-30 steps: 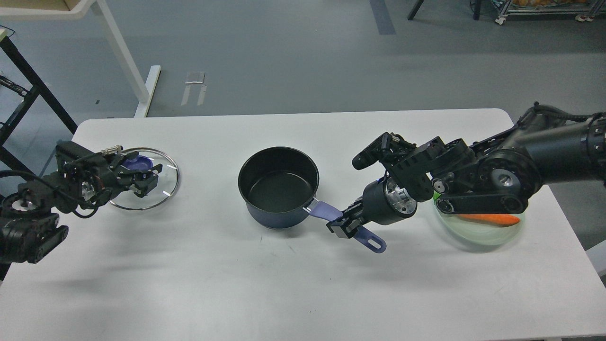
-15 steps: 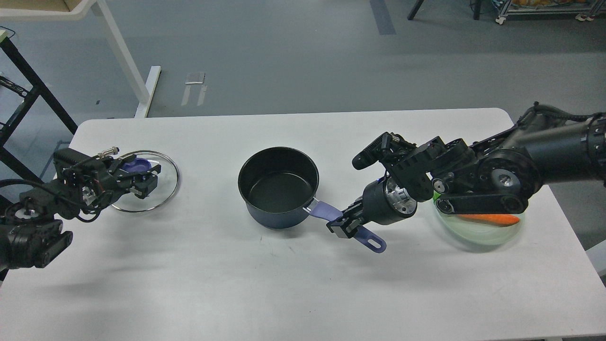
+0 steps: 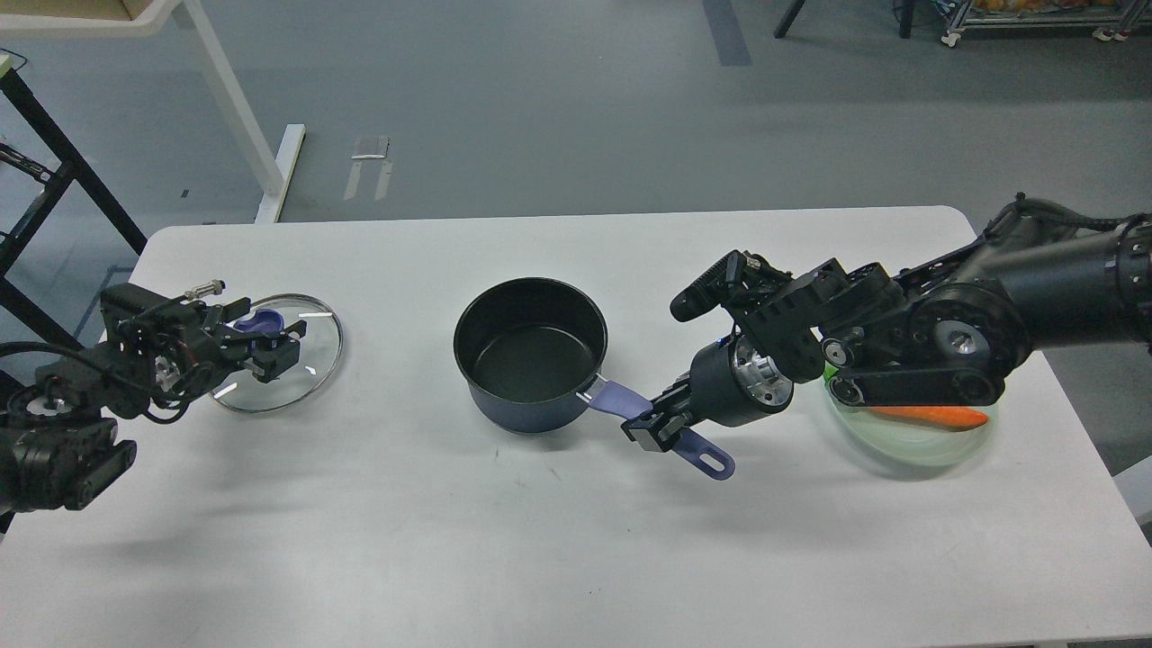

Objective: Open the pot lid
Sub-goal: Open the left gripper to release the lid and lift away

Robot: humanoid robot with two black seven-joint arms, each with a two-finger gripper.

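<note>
Right gripper (image 3: pixel 655 430) clamped on pot handle (image 3: pixel 621 401)

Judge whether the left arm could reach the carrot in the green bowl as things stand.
Probably not: the carrot lies at the table's far right, beyond the pot and under the right arm, while the left gripper sits at the glass lid.
</note>
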